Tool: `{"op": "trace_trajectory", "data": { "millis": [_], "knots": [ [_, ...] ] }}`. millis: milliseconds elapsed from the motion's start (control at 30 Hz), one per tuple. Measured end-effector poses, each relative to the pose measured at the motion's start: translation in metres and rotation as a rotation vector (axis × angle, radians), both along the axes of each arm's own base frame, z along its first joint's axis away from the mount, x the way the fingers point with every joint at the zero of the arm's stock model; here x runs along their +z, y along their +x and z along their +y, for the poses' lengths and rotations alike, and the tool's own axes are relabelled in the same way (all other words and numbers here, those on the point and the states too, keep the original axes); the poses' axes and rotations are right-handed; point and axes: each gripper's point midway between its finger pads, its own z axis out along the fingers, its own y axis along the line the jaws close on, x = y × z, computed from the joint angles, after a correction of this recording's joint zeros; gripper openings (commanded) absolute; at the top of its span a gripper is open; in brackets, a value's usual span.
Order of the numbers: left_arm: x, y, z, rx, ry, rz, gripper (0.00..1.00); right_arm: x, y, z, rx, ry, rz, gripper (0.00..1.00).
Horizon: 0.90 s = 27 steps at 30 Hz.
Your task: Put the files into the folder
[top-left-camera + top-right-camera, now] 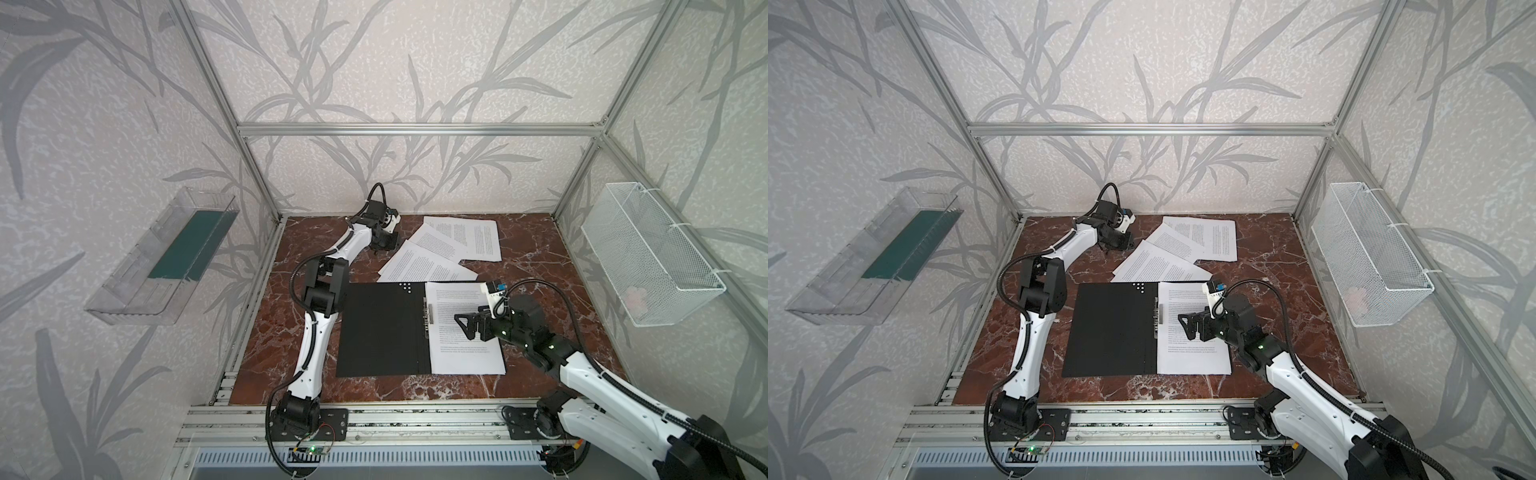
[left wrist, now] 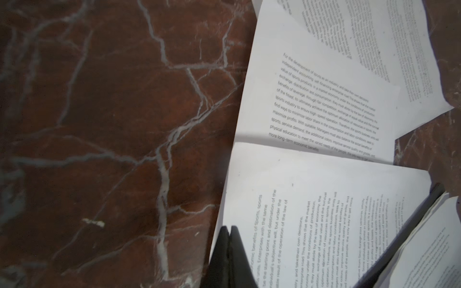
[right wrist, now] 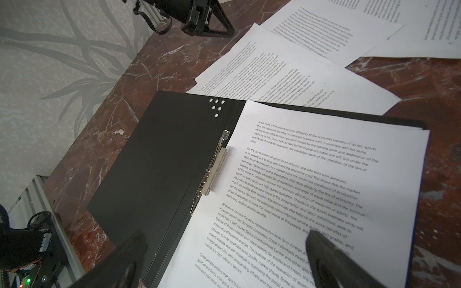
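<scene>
A thin folder (image 1: 382, 328), black inside, lies open on the red marble worktop (image 1: 540, 266), with a metal spine clip (image 3: 214, 172) at its fold. One white printed sheet (image 3: 324, 174) covers its right half; paragraphs there begin "For the development of sports as an industry" and "At present, China". More loose white printed sheets (image 1: 440, 249) fan out just behind the folder. The right gripper (image 3: 225, 235) hovers over the filed sheet, jaws wide apart and empty. The left gripper (image 2: 228, 249) has its jaws closed at a loose sheet's edge; I cannot tell whether they pinch it.
</scene>
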Motion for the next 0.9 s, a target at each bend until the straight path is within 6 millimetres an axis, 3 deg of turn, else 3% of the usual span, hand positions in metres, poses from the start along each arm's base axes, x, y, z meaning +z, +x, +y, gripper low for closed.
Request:
{"op": "trace_trajectory", "data": {
  "millis": [133, 167, 333, 400, 600, 900],
  "knots": [
    [0.038, 0.007, -0.004, -0.003, -0.039, -0.078, 0.00, 0.002, 0.000, 0.000, 0.000, 0.001, -0.008, 1.00],
    [0.044, 0.008, -0.005, -0.008, -0.048, -0.091, 0.05, 0.003, 0.000, 0.000, 0.000, 0.002, -0.011, 0.99],
    [0.056, 0.007, -0.011, -0.045, -0.065, -0.106, 0.54, 0.005, 0.002, -0.001, -0.006, -0.006, -0.018, 0.99],
    [0.054, 0.005, -0.011, -0.056, -0.065, -0.096, 0.67, 0.004, 0.004, -0.004, -0.023, -0.022, -0.020, 0.99],
    [0.036, -0.009, -0.013, -0.097, -0.067, -0.011, 0.73, -0.011, 0.030, -0.010, -0.109, -0.067, 0.093, 0.99],
    [0.004, -0.019, -0.008, -0.143, -0.055, 0.090, 0.73, -0.026, 0.119, -0.044, -0.315, -0.086, 0.258, 0.99]
  ]
}}
